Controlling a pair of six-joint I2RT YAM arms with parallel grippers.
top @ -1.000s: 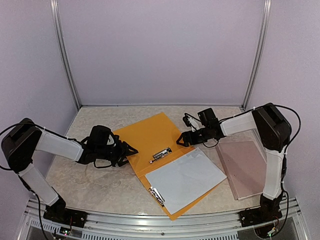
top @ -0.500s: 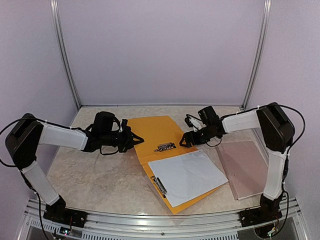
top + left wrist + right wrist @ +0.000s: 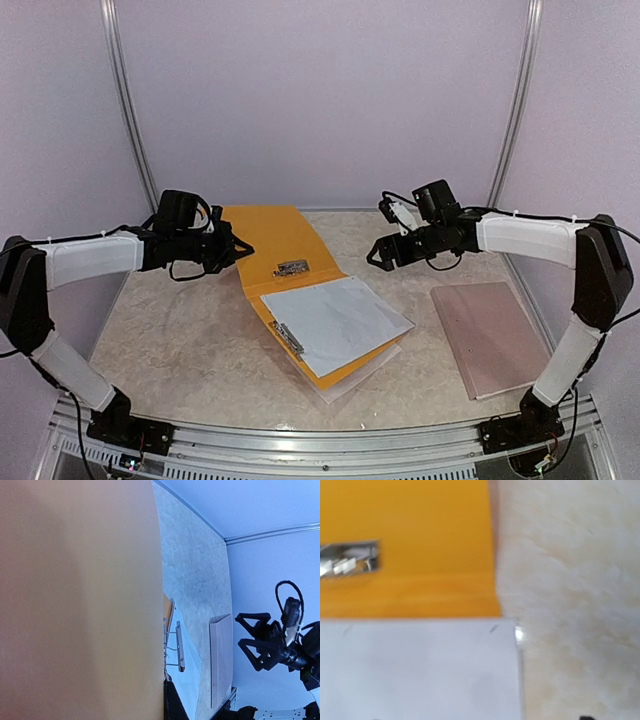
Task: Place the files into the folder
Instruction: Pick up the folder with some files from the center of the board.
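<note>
Cover of the folder [image 3: 268, 238], pinched at its 9 o'clock edge in my clenched left hand [image 3: 240, 251], stands raised off the counter [image 3: 190, 340]. The sheets [image 3: 338, 322] lie on its other half toward 5 o'clock, so I judge it folds that way. My right hand [image 3: 376, 254] hangs released at 3 o'clock.

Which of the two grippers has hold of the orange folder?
The left gripper: it is shut on the left edge of the folder, at its raised cover. The right gripper stands open above the table, holding nothing.
</note>
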